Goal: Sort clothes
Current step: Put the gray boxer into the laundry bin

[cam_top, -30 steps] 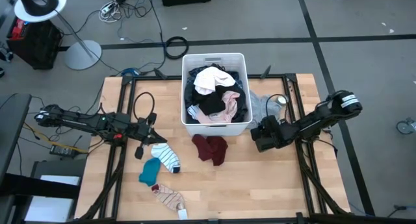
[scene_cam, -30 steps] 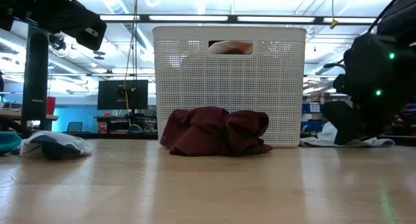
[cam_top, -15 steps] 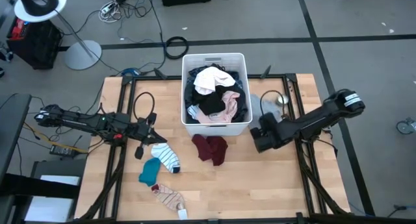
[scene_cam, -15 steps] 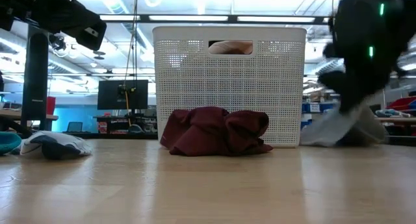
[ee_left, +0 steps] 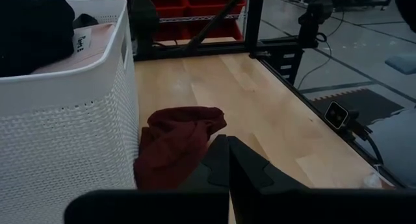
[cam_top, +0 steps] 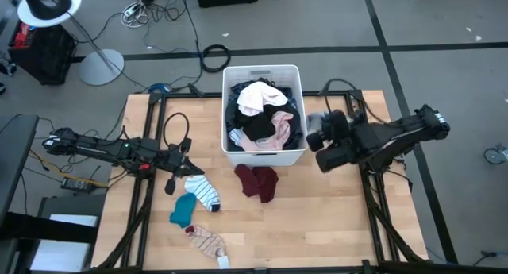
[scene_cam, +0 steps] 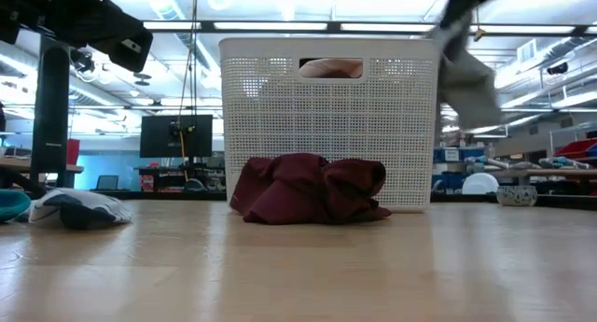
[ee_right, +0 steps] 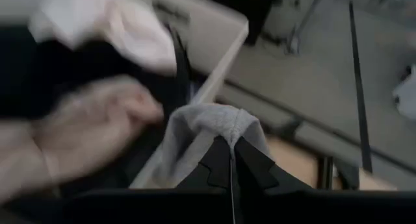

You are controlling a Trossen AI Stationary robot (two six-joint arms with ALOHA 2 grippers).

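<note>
My right gripper (ee_right: 231, 160) is shut on a grey garment (ee_right: 207, 128), high beside the right wall of the white slotted basket (cam_top: 263, 70). In the low view the garment (scene_cam: 464, 75) hangs next to that wall. White, black and pink clothes fill the basket. A maroon piece (cam_top: 258, 181) lies crumpled on the table against the basket's near wall. A white striped sock (cam_top: 203, 191), a teal sock (cam_top: 182, 210) and a striped sock (cam_top: 208, 241) lie near left. My left gripper (cam_top: 169, 184) waits shut over the table, beside the white striped sock. My right gripper pinches a bunched fold at the top of the grey garment (ee_right: 224, 134) between its two fingers. The fingers slant downward from the table's right side toward the basket. The garment hangs below them, slack and lifted clear of the table.
Bare wood lies at the table's near right and right of the basket. Black frame rails (cam_top: 373, 194) run along both sides of the table. Cables (cam_top: 176, 131) loop by the left arm.
My right gripper has risen steeply from the table right of the basket and drifted toward the far edge and the basket. The grey garment, which lay flat there, was drawn up by one end and now hangs clear of the table.
</note>
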